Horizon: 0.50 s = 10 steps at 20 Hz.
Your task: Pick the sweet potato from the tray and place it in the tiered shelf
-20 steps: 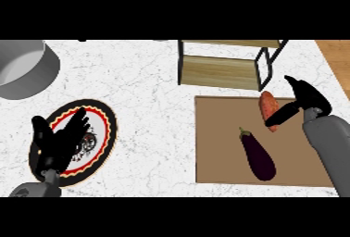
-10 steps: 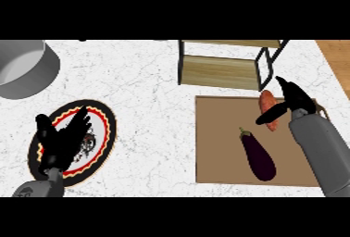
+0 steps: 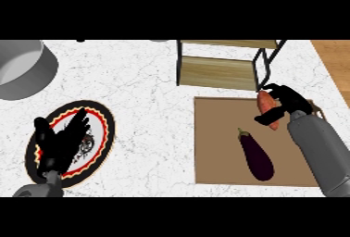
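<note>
Sweet potato [image 3: 264, 107]: I see it orange and elongated, lying over the tray's far right part, just in front of the tiered shelf's right leg; whether it rests on the tray or is lifted off it I cannot tell.
Right hand [image 3: 285, 101]: my right hand is curled round the sweet potato from the right side, thumb and fingers wrapping it, and covers much of its right flank.
Right forearm [image 3: 320, 148]: I have it running from the lower right edge up across the tray's right border to the hand.
Tray [image 3: 219, 139]: brown and flat, lying on the counter directly in front of the tiered shelf.
Eggplant [image 3: 254, 154]: dark purple, on the tray nearer to me than the sweet potato, stem end pointing away from me, apart from the hand.
Tiered shelf [image 3: 222, 71]: wooden boards in a black frame, at the tray's far edge.
Left hand [image 3: 61, 141]: I see it well to the left of the tray, fingers straight and spread, resting above the plate.
Plate [image 3: 103, 121]: round, dark with a red and yellow rim, well left of the tray.
Pot [image 3: 21, 69]: grey, beyond the plate, far left of the tray.
Counter [image 3: 143, 111]: white marbled top under everything.
</note>
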### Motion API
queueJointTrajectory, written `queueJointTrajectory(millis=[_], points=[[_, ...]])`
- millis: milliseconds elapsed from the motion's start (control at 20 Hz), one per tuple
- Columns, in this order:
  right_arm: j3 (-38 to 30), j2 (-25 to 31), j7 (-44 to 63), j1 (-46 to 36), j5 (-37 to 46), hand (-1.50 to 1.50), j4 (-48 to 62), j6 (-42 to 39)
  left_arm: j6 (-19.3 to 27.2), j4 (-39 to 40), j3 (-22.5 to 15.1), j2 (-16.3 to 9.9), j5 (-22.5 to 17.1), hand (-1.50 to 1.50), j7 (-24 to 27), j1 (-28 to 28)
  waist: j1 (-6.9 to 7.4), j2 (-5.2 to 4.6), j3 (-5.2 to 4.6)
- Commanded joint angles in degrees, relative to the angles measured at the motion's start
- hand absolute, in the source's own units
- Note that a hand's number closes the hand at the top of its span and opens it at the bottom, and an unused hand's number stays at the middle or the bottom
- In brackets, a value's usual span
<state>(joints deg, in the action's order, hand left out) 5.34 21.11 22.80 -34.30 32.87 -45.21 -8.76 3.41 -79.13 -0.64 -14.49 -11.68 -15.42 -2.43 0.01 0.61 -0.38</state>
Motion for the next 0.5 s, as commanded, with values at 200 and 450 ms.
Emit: queueJointTrajectory(millis=[200, 450], points=[[-0.9, -3.9, -6.8, 1.6, -1.5, 1.5, -3.6, 2.1, 0.2, -0.8, -0.3, 0.6, 0.6, 0.0, -2.9, 0.4, 0.21, -0.52, 0.41], [7.6, -14.8, 2.6, -1.2, 3.4, 1.5, -13.9, 4.5, -0.6, 2.6, -0.2, 2.5, 0.8, 0.0, 2.5, 2.5, 0.45, -0.34, 0.29]])
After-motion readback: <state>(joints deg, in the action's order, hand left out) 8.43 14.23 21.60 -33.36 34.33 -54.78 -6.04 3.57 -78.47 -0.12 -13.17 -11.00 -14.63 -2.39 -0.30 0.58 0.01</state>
